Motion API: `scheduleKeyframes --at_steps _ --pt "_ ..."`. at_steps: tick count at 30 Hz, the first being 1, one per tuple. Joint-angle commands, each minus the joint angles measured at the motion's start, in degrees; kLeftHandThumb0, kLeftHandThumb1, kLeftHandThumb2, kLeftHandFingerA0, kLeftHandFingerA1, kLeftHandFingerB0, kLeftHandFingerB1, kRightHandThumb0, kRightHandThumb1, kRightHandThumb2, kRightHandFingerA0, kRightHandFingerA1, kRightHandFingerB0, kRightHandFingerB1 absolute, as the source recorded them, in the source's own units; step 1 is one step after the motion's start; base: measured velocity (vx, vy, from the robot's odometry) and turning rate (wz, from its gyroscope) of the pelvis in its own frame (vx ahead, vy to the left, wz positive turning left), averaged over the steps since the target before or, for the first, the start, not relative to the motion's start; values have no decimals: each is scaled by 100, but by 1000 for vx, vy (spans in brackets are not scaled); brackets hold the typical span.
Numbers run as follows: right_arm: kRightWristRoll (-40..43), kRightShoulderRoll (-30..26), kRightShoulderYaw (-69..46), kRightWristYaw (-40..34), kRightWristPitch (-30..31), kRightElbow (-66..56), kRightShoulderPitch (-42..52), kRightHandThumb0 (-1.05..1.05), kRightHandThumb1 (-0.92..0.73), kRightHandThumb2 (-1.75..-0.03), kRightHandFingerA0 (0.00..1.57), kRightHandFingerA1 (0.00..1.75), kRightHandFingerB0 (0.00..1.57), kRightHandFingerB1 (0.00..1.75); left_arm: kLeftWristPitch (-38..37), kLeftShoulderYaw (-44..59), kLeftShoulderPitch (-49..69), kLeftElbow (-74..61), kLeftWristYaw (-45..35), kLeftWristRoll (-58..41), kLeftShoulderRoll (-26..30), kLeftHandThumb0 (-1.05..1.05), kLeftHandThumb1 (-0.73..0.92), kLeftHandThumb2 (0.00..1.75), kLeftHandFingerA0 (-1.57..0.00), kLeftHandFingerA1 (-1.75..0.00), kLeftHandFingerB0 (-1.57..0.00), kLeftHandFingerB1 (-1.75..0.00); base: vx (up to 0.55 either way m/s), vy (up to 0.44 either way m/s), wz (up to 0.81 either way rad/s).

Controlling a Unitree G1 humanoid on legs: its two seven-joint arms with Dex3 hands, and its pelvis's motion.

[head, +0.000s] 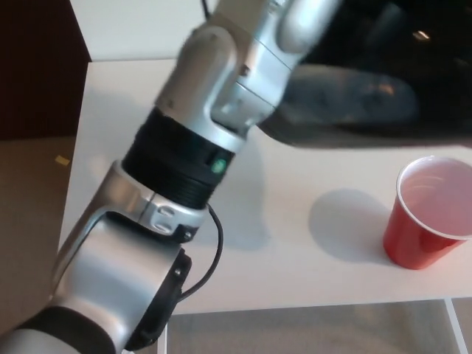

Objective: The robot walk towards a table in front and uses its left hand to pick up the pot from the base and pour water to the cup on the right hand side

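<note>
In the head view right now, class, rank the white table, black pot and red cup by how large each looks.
1. White table
2. Black pot, though it is cut off by the frame and nearer the camera, so its rank is unsure
3. Red cup

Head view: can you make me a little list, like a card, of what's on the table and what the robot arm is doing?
table: white table, seen from above
cup: red cup, upright near the right edge, open top in full view
pot: dark pot, blurred, lifted off the table, up and left of the cup
left arm: silver and black left arm reaching up from lower left to the pot
left hand: hidden, cannot tell
right hand: not in view
pouring: no water stream visible
</note>
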Motion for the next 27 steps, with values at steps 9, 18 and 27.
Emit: scheduleKeyframes --at_steps 9,18,27 --pt "229 -46 -300 -183 -108 -44 228 -51 -92 -69 24 59 20 49 3320 4506 -54 -753 -554 -4960 -66 1 63 92 -96 -154 -77 -114 0 0 0" --pt "304 13 -408 -150 -59 -30 226 -50 -92 -69 24 60 18 49 3444 4774 886 -1139 -580 -5023 -606 -2 69 77 -103 -139 -79 -110 0 0 0" --pt "234 -20 -422 -80 -166 -69 118 -48 -92 -71 23 60 18 49 3330 4761 1614 -1088 -567 -4947 -1186 1 66 87 -97 -148 -77 -109 0 0 0"
